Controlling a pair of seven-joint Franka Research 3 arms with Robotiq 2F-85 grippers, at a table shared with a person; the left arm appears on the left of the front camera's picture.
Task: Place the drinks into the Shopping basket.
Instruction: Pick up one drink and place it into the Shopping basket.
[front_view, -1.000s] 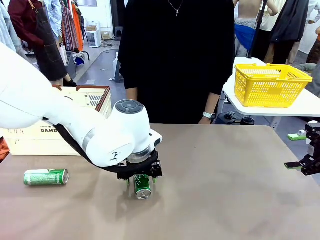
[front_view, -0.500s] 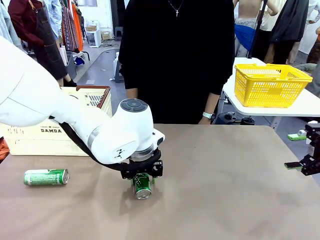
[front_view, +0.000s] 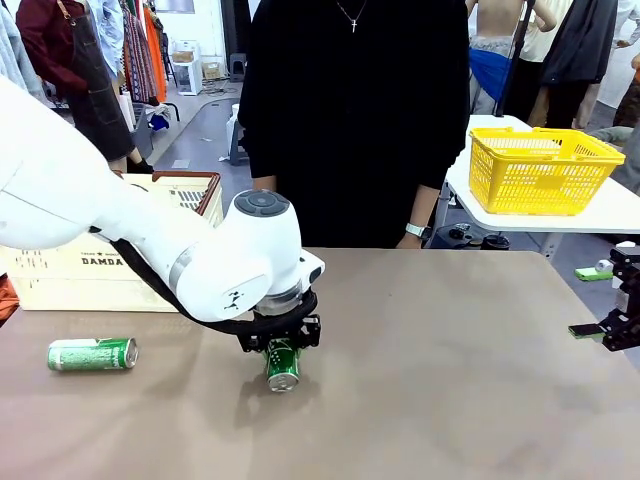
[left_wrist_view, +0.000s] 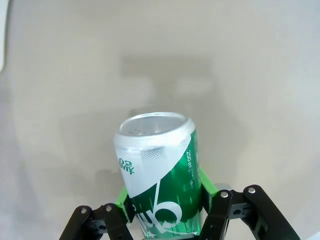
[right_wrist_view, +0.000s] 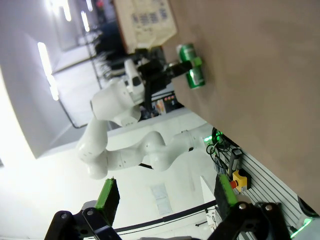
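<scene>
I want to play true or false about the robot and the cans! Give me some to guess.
1. The left gripper is shut on a green can. True.
2. A second green can is standing upright. False: it lies on its side on the table.
3. The right gripper has its jaws open. True.
4. The yellow basket sits on the same table as the cans. False: it sits on a separate white table.
</scene>
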